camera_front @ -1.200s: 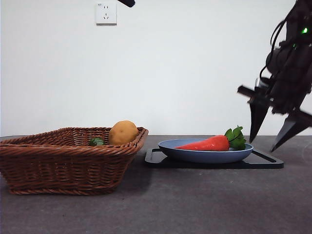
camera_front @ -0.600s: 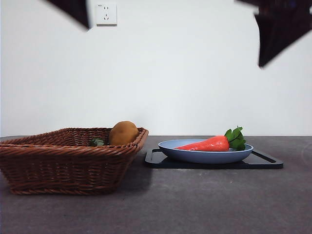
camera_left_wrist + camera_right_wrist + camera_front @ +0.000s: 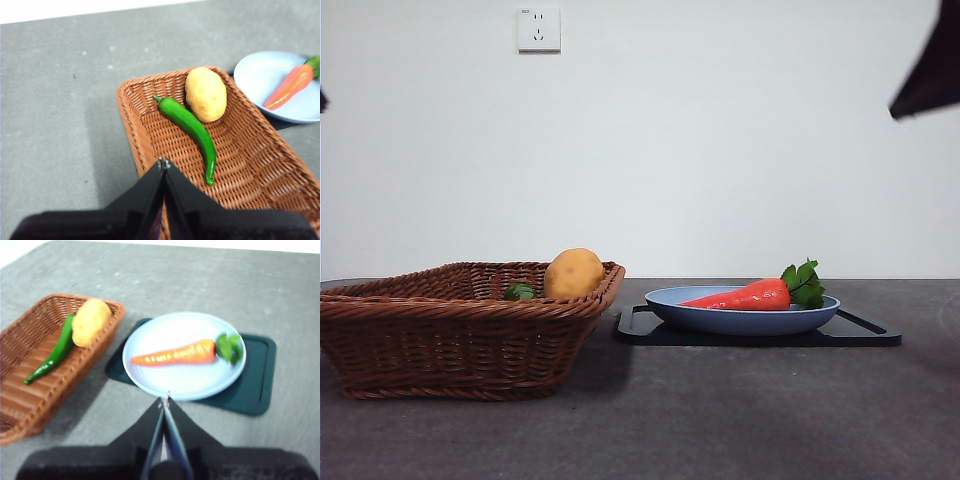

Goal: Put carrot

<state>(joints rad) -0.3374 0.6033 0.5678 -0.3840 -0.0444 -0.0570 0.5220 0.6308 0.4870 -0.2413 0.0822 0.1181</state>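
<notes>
The carrot lies across the pale blue plate (leaves toward the right). Both grippers hang high above the tabletop: left gripper and right gripper, each seemingly with fingers pressed together, holding nothing.

Wicker basket holds a potato and green pepper — blue plate on dark tray.
</notes>
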